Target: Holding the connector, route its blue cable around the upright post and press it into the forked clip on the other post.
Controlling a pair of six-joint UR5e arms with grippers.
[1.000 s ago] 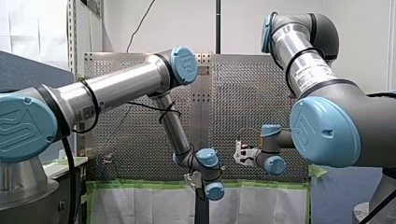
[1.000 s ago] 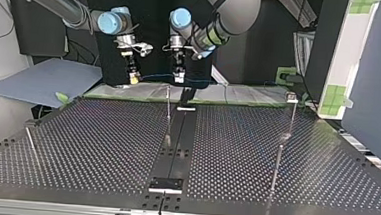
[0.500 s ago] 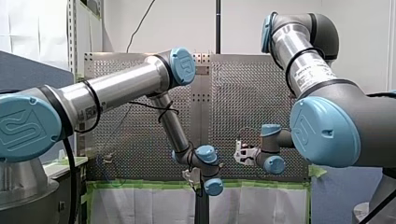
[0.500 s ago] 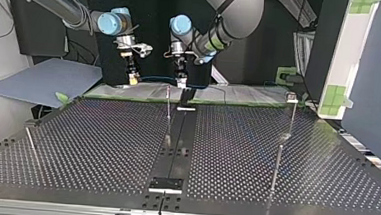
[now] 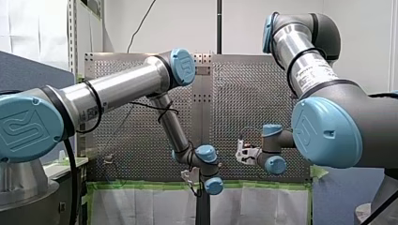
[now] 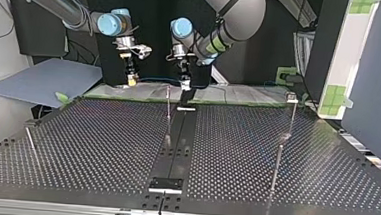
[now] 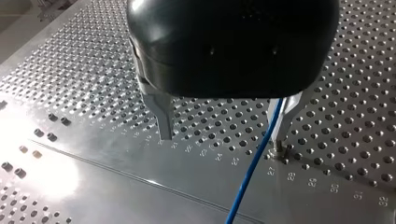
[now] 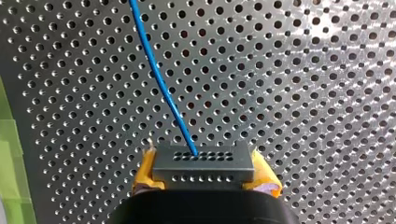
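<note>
Left gripper point(image 7: 222, 141) lower; connector point(image 8: 203, 163) crosswise in right gripper point(image 8: 204, 176) (cable point(image 8: 163, 93) forward)

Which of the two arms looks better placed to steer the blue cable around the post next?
Probably my left. Its open gripper has the blue cable between its fingers, near the post; my right gripper is busy clamping the connector.

2 silver-grey arms point(image 5: 117, 89), light-blue joint caps point(image 5: 184, 65)
</note>
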